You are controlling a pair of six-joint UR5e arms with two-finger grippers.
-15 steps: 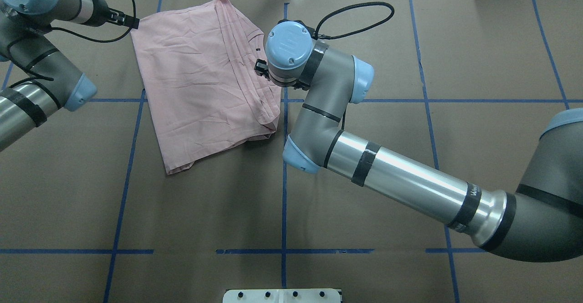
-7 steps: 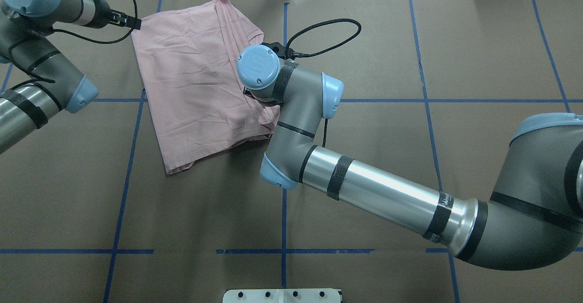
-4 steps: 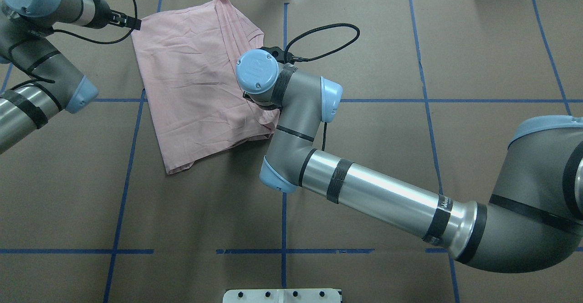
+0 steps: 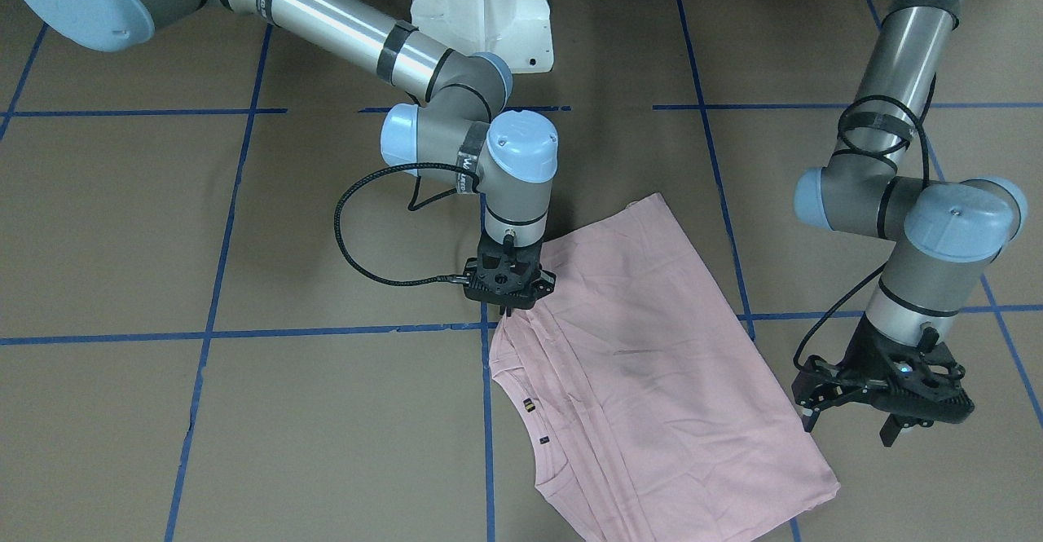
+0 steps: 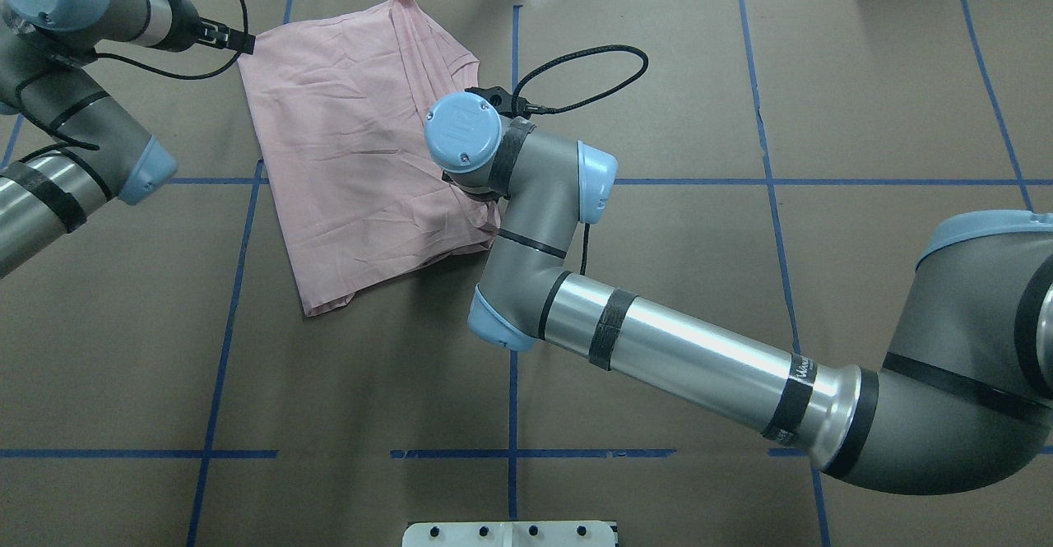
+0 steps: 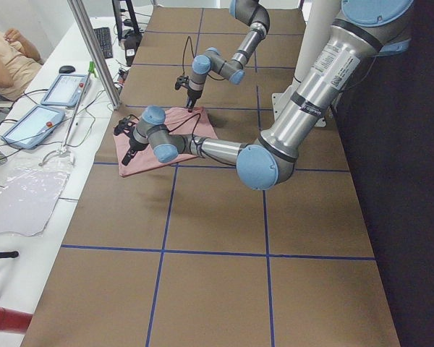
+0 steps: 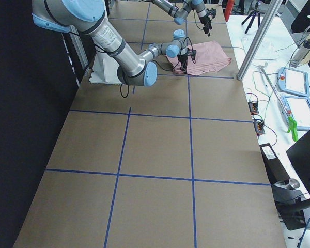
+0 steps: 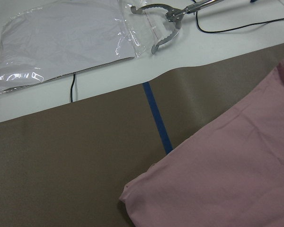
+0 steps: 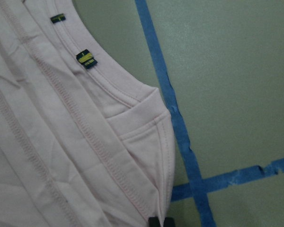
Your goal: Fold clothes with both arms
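Observation:
The pale pink T-shirt (image 4: 652, 379) lies folded on the brown table, plain side up; its print is hidden. It shows left of centre in the overhead view (image 5: 354, 144). Two small black tags (image 9: 86, 58) sit on its neckline. My right gripper (image 4: 503, 310) stands upright at the shirt's edge by a blue tape crossing, fingertips (image 9: 154, 221) together on the folded hem. My left gripper (image 4: 847, 428) is open and empty, hovering just off the shirt's other side near its corner (image 8: 128, 194).
Blue tape lines (image 5: 512, 366) grid the table. The white pedestal base (image 4: 481, 4) stands on the robot's side. Past the far table edge lies a white surface with a plastic sheet (image 8: 61, 38) and a metal tool (image 8: 161, 23). An operator's tablets (image 6: 61, 90) lie beside it.
My right arm swung left and toward the robot along the shirt's right edge and came down on it; in the last half second it barely moved. The left arm stayed still.

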